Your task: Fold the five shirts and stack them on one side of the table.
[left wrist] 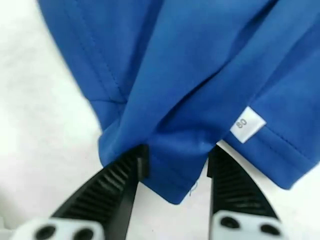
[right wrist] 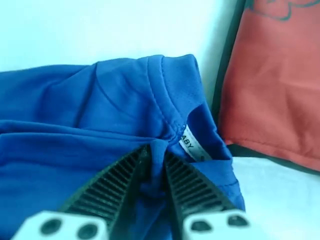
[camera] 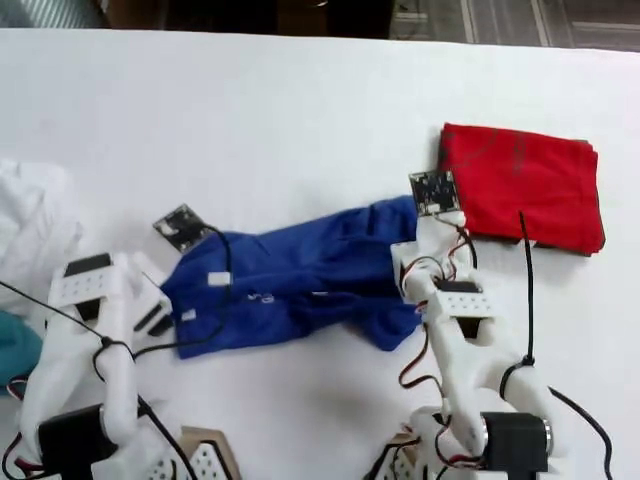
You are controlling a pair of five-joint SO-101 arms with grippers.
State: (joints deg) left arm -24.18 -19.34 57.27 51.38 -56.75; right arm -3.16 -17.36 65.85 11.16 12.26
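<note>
Right claw (right wrist: 157,156) clamped crumpled blue fabric shirt (camera: 300,270) beside collar (right wrist: 167,95); left claw (left wrist: 177,161) stood apart astride hem (left wrist: 170,187). One-sided pull would likely bunch it.

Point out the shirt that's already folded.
The red shirt, a neat flat rectangle at the right. The blue shirt lies rumpled in the middle; the white cloth is heaped at left.

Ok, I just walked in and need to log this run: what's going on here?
The robot is working on a blue shirt that lies crumpled across the middle of the table. The right gripper is shut on the fabric by the collar. The left gripper is open around the shirt's edge at the other end. A red shirt lies folded beside the collar end, and white cloth sits bunched at the opposite edge.
</note>
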